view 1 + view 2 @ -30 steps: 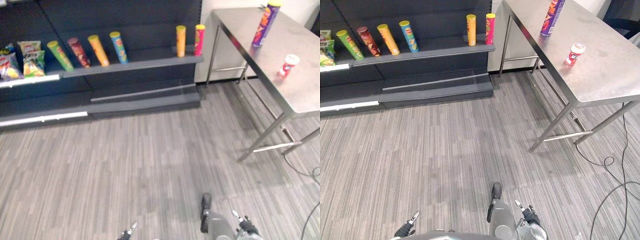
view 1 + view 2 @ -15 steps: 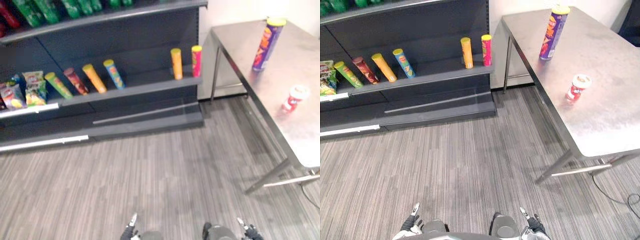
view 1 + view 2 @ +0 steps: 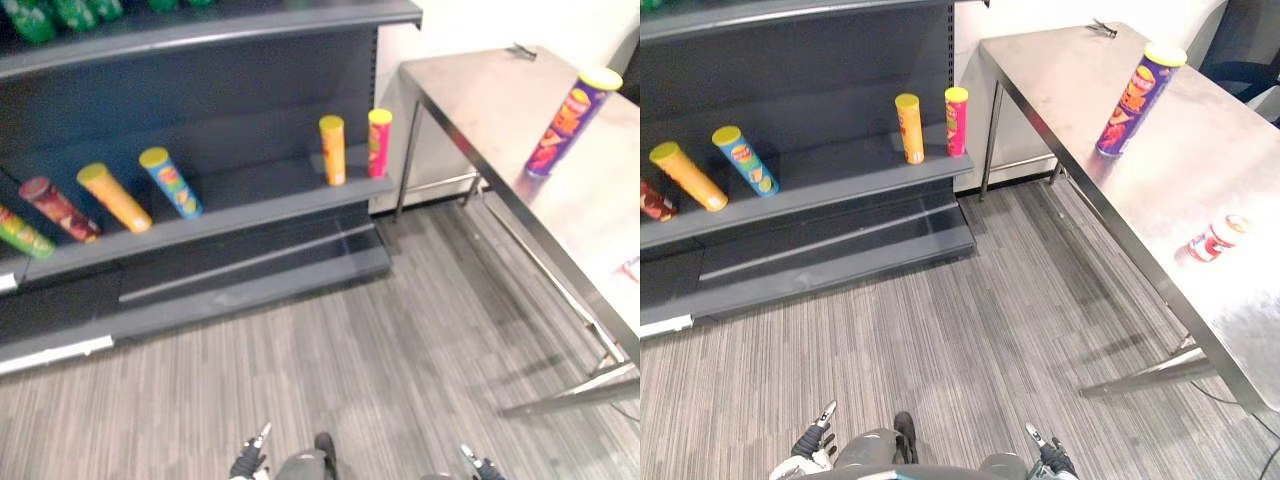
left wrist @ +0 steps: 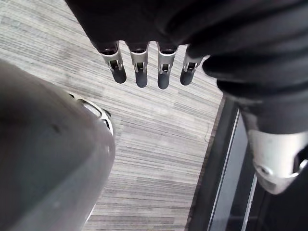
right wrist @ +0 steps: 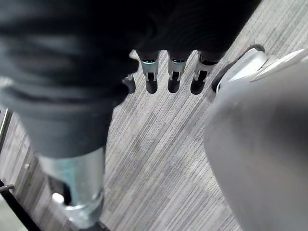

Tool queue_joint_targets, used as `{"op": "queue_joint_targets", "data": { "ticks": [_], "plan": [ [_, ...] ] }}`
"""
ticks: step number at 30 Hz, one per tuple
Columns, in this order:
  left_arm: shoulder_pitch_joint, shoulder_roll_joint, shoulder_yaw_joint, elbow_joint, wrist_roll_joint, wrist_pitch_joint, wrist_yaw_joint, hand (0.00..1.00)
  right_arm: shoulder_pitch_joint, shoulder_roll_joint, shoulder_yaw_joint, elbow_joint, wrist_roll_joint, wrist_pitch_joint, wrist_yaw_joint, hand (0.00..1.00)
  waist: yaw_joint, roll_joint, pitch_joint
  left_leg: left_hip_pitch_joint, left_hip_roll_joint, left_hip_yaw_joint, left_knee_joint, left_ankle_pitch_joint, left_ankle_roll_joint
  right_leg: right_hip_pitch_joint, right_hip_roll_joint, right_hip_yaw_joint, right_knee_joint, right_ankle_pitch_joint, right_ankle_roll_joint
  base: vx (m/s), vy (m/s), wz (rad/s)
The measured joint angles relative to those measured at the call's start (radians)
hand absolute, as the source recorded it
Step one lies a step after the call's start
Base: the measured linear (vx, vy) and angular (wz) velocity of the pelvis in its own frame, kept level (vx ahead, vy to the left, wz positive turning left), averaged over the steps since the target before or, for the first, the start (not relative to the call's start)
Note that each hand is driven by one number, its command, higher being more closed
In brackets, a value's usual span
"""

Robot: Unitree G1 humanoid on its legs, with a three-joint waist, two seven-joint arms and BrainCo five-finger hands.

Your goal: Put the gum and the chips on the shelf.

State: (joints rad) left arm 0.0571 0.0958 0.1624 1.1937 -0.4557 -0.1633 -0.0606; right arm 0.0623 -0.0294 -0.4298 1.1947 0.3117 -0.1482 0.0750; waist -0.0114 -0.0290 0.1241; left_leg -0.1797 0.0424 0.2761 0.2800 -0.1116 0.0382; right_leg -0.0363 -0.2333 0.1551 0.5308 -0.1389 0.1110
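Observation:
A tall purple chips can (image 3: 1137,100) with a yellow lid stands upright on the steel table (image 3: 1240,310) at the right. A small red-and-white gum tub (image 3: 1212,240) lies nearer on the same table. The dark shelf (image 3: 840,188) runs along the left and back. My left hand (image 3: 810,450) and right hand (image 3: 1048,460) hang low at the bottom edge, far from both items. In the wrist views the left hand's fingers (image 4: 139,72) and the right hand's fingers (image 5: 173,77) are straight above the carpet, holding nothing.
On the shelf an orange can (image 3: 908,128) and a pink can (image 3: 956,121) stand upright; a blue can (image 3: 743,160) and another orange can (image 3: 685,176) lean further left. Green bottles (image 3: 30,15) sit on the upper shelf. The table's legs and crossbar (image 3: 1150,375) reach the grey striped floor.
The whole picture has shifted: the camera has moved, so shelf and table look nearer and the snack bags have left the view. Both hands stay low at the bottom edge.

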Motion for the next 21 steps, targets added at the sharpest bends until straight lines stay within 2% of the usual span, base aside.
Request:
{"op": "queue_joint_targets", "data": {
  "ticks": [1,2,3,4,5,6,7,8,9,10,11,12,15,18,21],
  "plan": [
    [0.005,0.007,-0.024,0.003,0.003,0.002,0.003,0.00,-0.004,-0.001,0.000,-0.003,0.000,-0.003,0.001,0.00,-0.005,0.010,0.005,0.048,-0.002,0.015,-0.008,-0.021,0.014,-0.055,0.002,0.005,0.150,0.068,0.048,0.36,0.167,-0.41],
    [0.006,0.011,-0.040,0.007,0.005,0.002,0.006,0.00,-0.007,-0.002,-0.004,-0.005,0.001,-0.005,0.001,0.00,-0.008,0.017,0.010,0.078,-0.002,0.017,-0.019,-0.033,0.018,-0.080,0.007,-0.002,0.225,0.070,0.054,0.32,0.122,-0.27],
    [0.005,0.018,-0.063,0.020,0.006,0.002,0.013,0.00,-0.009,-0.005,-0.001,-0.011,0.002,-0.007,0.000,0.00,-0.014,0.021,0.014,0.149,-0.003,0.023,-0.058,-0.042,0.016,-0.116,0.006,-0.056,0.343,0.049,0.021,0.29,0.078,-0.22],
    [0.007,0.020,-0.085,0.021,0.008,0.002,0.015,0.00,-0.008,-0.015,0.014,-0.014,0.002,-0.007,0.000,0.00,-0.014,0.028,0.018,0.220,-0.001,0.034,-0.109,-0.042,0.015,-0.141,-0.008,-0.165,0.394,0.014,-0.029,0.28,0.068,-0.25],
    [0.009,0.018,-0.090,0.022,0.009,0.002,0.015,0.00,-0.009,-0.020,0.022,-0.019,0.001,-0.006,-0.001,0.00,-0.012,0.032,0.018,0.253,0.002,0.044,-0.133,-0.042,0.014,-0.152,-0.019,-0.223,0.397,0.000,-0.042,0.24,0.042,-0.31],
    [0.012,0.016,-0.089,0.022,0.020,0.002,0.015,0.00,-0.014,-0.028,0.048,-0.023,0.001,-0.007,-0.002,0.00,-0.012,0.036,0.022,0.298,0.007,0.064,-0.167,-0.040,0.011,-0.161,-0.045,-0.347,0.364,-0.029,-0.051,0.22,0.016,-0.35],
    [0.013,0.016,-0.087,0.021,0.040,0.003,0.015,0.00,-0.023,-0.031,0.061,-0.029,0.000,-0.006,-0.001,0.00,-0.013,0.037,0.021,0.327,0.012,0.085,-0.192,-0.040,0.002,-0.170,-0.065,-0.462,0.279,-0.031,-0.054,0.21,-0.010,-0.36],
    [0.014,0.016,-0.086,0.021,0.042,0.003,0.015,0.00,-0.025,-0.030,0.071,-0.036,0.000,-0.006,-0.002,0.00,-0.012,0.037,0.021,0.336,0.015,0.098,-0.201,-0.041,-0.002,-0.171,-0.070,-0.518,0.217,-0.029,-0.052,0.25,-0.087,-0.41],
    [0.015,0.016,-0.082,0.019,0.043,0.003,0.013,0.00,-0.032,-0.027,0.095,-0.042,-0.001,-0.006,0.000,0.00,-0.012,0.034,0.021,0.347,0.018,0.116,-0.213,-0.041,-0.016,-0.172,-0.065,-0.607,0.058,-0.009,-0.045,0.27,-0.160,-0.49],
    [0.015,0.018,-0.076,0.018,0.044,0.001,0.012,0.00,-0.040,-0.019,0.105,-0.040,-0.002,-0.004,-0.001,0.00,-0.011,0.026,0.027,0.360,0.011,0.130,-0.220,-0.044,-0.041,-0.170,-0.050,-0.660,-0.092,0.065,-0.066,0.27,-0.190,-0.55],
    [0.014,0.017,-0.075,0.019,0.045,0.002,0.013,0.00,-0.041,-0.023,0.104,-0.040,-0.003,-0.005,-0.002,0.00,-0.011,0.026,0.021,0.366,0.015,0.134,-0.228,-0.047,-0.052,-0.155,-0.035,-0.675,-0.118,0.055,-0.089,0.21,-0.184,-0.68],
    [0.012,0.002,-0.078,0.023,0.051,0.005,0.011,0.00,-0.045,-0.037,0.110,-0.041,-0.005,-0.006,-0.001,0.00,-0.012,0.063,0.025,0.372,0.033,0.159,-0.247,-0.040,-0.065,-0.145,0.007,-0.671,-0.171,0.063,-0.106,0.14,-0.130,-0.58],
    [0.000,-0.035,-0.076,0.026,0.085,0.013,0.004,0.00,-0.050,-0.071,0.119,-0.035,-0.008,-0.003,-0.001,0.00,-0.015,0.093,0.039,0.396,0.056,0.196,-0.265,-0.026,-0.092,-0.124,0.064,-0.667,-0.229,0.067,-0.119,0.13,-0.121,-0.48],
    [0.004,-0.041,-0.056,0.018,0.085,0.013,-0.016,0.00,-0.033,-0.073,0.133,-0.032,-0.029,-0.003,-0.001,0.00,-0.014,0.085,0.038,0.417,0.084,0.206,-0.239,-0.027,-0.116,-0.058,0.115,-0.663,-0.332,0.077,-0.132,0.06,-0.096,-0.17],
    [0.004,-0.033,-0.047,0.009,0.085,0.014,-0.023,0.00,-0.034,-0.070,0.133,-0.037,-0.028,-0.002,-0.001,0.00,-0.015,0.080,0.034,0.392,0.099,0.219,-0.218,-0.030,-0.122,-0.071,0.137,-0.649,-0.380,0.081,-0.123,-0.05,-0.025,-0.20]
  ]
}}
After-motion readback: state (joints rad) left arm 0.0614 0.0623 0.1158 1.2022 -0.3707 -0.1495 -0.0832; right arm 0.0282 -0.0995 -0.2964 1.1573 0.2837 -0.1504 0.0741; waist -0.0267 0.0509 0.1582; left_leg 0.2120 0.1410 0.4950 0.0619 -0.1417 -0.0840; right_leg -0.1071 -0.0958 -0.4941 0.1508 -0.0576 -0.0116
